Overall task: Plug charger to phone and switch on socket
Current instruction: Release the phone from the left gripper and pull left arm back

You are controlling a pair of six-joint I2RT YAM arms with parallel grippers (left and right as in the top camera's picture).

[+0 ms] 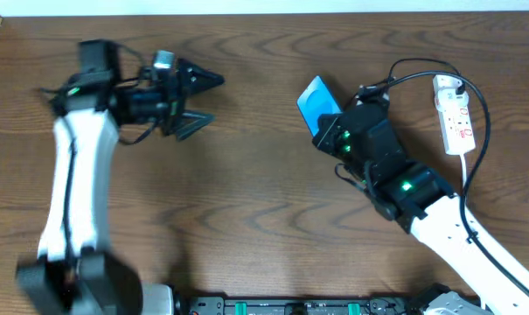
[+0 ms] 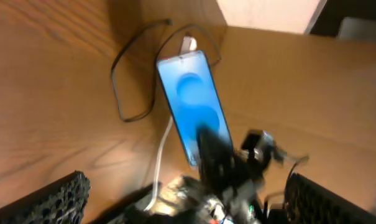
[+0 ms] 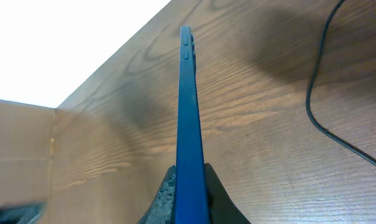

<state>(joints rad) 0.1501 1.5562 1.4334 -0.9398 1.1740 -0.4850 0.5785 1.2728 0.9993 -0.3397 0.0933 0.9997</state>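
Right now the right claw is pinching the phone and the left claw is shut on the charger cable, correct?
Not quite. The right claw does pinch the phone, but the left claw is open and empty, well away from the charger cable. The overhead view shows it.

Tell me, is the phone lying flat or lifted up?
Lifted up. The right gripper pinches the phone at its lower end, and it stands on edge above the table, not lying on it.

Robot lab bench, wooden table, cardboard side wall
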